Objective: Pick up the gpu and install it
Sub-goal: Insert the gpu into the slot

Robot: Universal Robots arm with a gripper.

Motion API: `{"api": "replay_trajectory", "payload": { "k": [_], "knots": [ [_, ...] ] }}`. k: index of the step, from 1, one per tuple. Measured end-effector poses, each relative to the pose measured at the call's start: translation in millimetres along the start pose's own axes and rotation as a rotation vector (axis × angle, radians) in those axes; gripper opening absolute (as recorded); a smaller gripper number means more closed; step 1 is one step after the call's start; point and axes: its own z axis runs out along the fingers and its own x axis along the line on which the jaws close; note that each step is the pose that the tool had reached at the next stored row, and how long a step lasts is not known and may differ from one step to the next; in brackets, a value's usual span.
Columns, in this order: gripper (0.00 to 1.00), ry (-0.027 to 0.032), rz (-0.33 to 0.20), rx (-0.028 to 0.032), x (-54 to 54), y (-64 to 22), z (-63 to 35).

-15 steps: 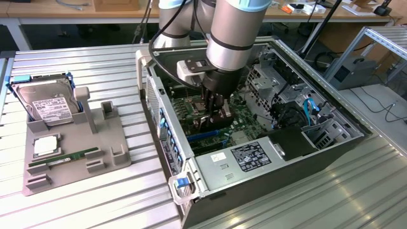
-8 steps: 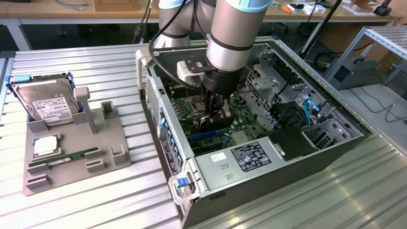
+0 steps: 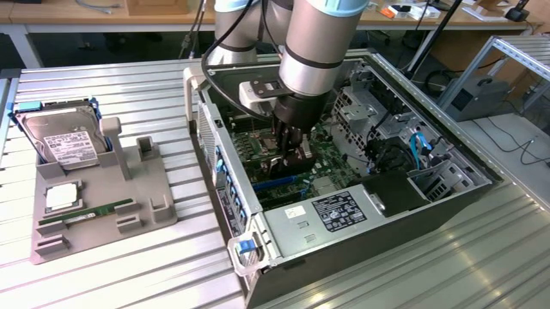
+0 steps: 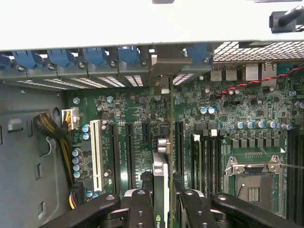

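Observation:
My gripper reaches down into the open computer case and is shut on the gpu, a dark thin card held on edge just above the motherboard. In the wrist view the gpu runs edge-on between the two black fingers of the gripper. Its silvery bracket stands against the case's rear slot openings. The card is lined up along a long black expansion slot. Whether it is seated I cannot tell.
Left of the case in the exterior view, a grey fixture holds a silver hard drive, a green memory stick and a small square chip. Inside the case are a white slot, a processor socket and blue clips.

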Motion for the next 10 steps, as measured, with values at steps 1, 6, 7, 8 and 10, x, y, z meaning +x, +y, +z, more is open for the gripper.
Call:
{"api": "replay_trajectory", "payload": {
  "k": [1, 6, 7, 8, 10],
  "knots": [
    [0.27, 0.0000, 0.000, 0.0000, 0.0, 0.0, 0.0],
    [0.27, -0.0001, 0.000, 0.0000, 0.6, 0.2, 0.9],
    [0.27, -0.0001, 0.000, 0.0000, 0.7, 0.2, 1.0],
    [0.27, -0.0001, 0.000, 0.0000, 1.2, 0.1, 1.1],
    [0.27, 0.0001, 0.000, 0.0000, 2.4, 0.2, 2.1]
  ]
}}
